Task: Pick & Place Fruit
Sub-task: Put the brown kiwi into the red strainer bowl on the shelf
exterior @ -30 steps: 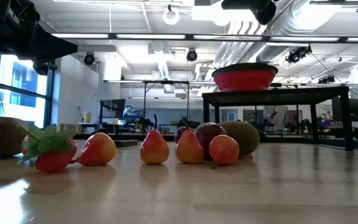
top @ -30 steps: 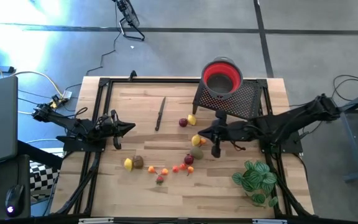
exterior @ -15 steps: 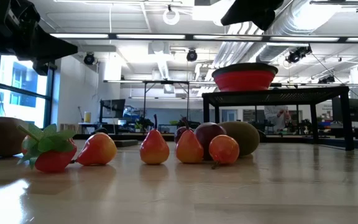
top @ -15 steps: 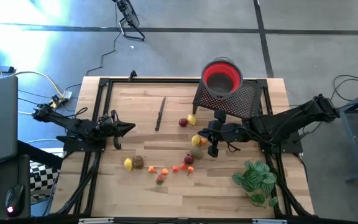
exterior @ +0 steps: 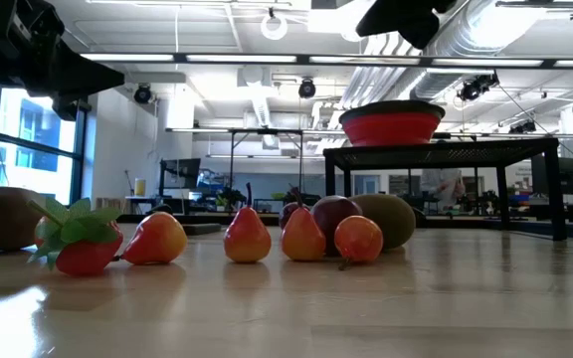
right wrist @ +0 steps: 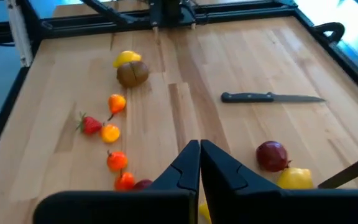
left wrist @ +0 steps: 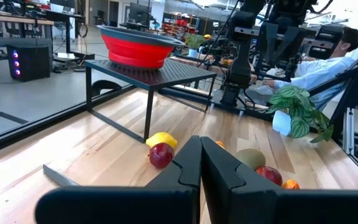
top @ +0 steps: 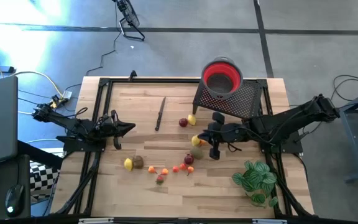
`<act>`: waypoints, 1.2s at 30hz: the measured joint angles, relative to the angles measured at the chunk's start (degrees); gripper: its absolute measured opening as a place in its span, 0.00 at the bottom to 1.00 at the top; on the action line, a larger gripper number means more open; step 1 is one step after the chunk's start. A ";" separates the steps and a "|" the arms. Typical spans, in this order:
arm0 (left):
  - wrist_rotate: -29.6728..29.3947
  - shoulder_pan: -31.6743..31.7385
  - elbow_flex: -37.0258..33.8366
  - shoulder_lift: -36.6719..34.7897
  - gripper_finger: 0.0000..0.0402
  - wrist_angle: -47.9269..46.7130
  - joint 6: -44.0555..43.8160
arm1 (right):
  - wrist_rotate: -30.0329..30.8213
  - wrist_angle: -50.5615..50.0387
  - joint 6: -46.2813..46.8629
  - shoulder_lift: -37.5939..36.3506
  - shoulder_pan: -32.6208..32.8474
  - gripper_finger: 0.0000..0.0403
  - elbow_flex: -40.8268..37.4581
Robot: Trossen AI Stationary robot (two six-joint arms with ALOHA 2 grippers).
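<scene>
The fruit lies in loose groups on the wooden table. A red and a yellow piece [top: 187, 121] sit beside the black stand, and a yellow piece [top: 196, 141] lies above a green-brown one [top: 196, 152]. Small orange and red pieces [top: 179, 167] trail to a strawberry [top: 160, 179], a lemon [top: 128, 164] and a brown piece [top: 138, 162]. The red bowl [top: 222, 78] stands on the black mesh stand [top: 235, 99]. My right gripper [top: 202, 134] is shut and empty, above the table by the yellow piece [right wrist: 201, 211]. My left gripper [top: 131, 128] is shut and empty at the table's left.
A thin dark knife [top: 160, 113] lies at the middle far side and also shows in the right wrist view [right wrist: 269, 97]. A green leafy plant [top: 255, 179] stands at the near right. A black frame [top: 104, 84] rims the table. A person sits beyond the table [left wrist: 328, 59].
My right arm has shifted slightly over the fruit near the stand and shows a little lower in the low view. Its gripper has stayed shut. No fruit has moved.
</scene>
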 joint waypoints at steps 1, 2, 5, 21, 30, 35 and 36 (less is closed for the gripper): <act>-0.02 0.00 0.00 0.00 0.00 0.00 0.00 | -0.30 -0.25 0.01 0.00 0.00 0.04 0.00; -0.02 0.00 0.00 0.00 0.00 0.00 0.00 | -0.34 -0.72 0.02 0.00 0.00 0.06 0.00; 0.00 0.00 0.00 0.00 0.00 0.00 0.00 | -0.25 -2.36 0.04 0.00 0.00 0.17 0.00; 0.00 0.00 0.00 0.00 0.00 0.00 0.00 | -0.36 -3.49 -0.17 0.00 0.02 0.72 0.00; 0.01 0.00 0.00 0.00 0.00 0.00 0.00 | -1.35 -2.67 4.18 0.78 0.00 0.73 -0.68; 0.00 0.00 0.00 0.00 0.00 -0.12 0.00 | -1.44 -2.22 5.55 4.40 0.13 0.73 -1.70; -0.02 0.00 0.00 0.00 0.00 -0.20 0.00 | -1.48 -2.05 5.81 5.37 0.15 0.73 -1.68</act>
